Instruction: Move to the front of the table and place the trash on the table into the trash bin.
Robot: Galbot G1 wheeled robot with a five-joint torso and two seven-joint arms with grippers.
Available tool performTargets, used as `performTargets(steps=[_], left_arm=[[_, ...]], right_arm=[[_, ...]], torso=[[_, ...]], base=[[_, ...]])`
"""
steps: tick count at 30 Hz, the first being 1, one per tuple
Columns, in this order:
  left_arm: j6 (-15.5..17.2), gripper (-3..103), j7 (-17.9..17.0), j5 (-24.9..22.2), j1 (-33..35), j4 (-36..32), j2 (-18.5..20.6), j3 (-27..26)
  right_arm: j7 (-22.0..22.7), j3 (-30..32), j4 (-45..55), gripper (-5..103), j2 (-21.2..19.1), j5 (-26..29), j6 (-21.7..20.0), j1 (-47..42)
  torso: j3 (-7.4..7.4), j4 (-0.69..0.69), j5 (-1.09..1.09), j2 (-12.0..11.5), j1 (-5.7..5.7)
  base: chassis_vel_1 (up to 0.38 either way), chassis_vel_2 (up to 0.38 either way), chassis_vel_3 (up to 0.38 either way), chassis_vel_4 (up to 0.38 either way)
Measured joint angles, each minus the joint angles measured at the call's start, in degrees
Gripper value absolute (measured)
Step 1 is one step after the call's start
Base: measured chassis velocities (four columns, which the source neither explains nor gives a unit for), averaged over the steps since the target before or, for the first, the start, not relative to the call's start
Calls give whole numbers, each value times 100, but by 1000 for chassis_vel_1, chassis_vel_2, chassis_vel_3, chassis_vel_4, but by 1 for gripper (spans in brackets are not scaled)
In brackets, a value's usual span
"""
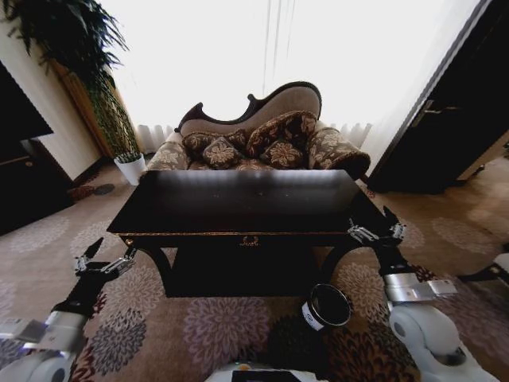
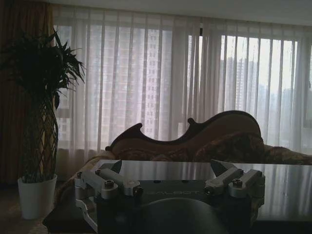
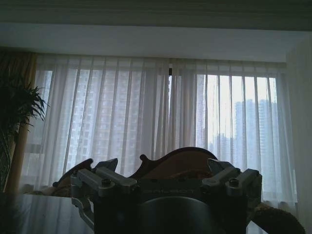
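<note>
Two grippers hang low in front of you, one at each front corner of the table (image 1: 238,203). Your left gripper (image 1: 103,261) sits just outside the table's front left corner, above the patterned carpet (image 1: 215,326), with its fingers spread wide and nothing between them. In the left wrist view that gripper (image 2: 165,170) points across the glossy tabletop (image 2: 282,185) toward the sofa (image 2: 204,139), and a potted plant (image 2: 41,122) in a white pot stands off to one side against the sheer curtains (image 2: 161,73).

Your right gripper (image 1: 375,231) hovers close to the table's front right corner, also spread wide and holding nothing. In the right wrist view it (image 3: 165,170) faces the same curtains (image 3: 146,107), with the curved back of the sofa (image 3: 180,161) rising behind it.

You can see the trash bin (image 1: 326,306) on the carpet, standing upright beside the table's front right leg and below your right arm, its white label facing you. On the dark tabletop you cannot make out any trash from the head view. Cushions (image 1: 262,147) crowd the sofa seat behind the table.
</note>
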Motion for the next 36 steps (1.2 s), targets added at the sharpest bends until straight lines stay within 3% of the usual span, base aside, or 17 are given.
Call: performTargets(steps=[6, 18, 36], left_arm=[[-157, 100, 179, -132, 59, -148, -43, -51], [-281, 100, 292, -49, 37, -36, -78, 43], [-281, 100, 290, 5, 21, 35, -26, 94]], right_arm=[[-236, -101, 9, 100, -36, 103, -117, -36], [-169, -242, 47, 100, -72, 411, -511, 0], [-110, -195, -197, 100, 101, 496, -447, -7]], torso=[[0, 0, 1, 0, 0], [0, -1, 0, 0, 1], [-2, 0, 0, 2, -2]], base=[[0, 0, 0, 0], [0, 0, 0, 0], [127, -130, -135, 135]])
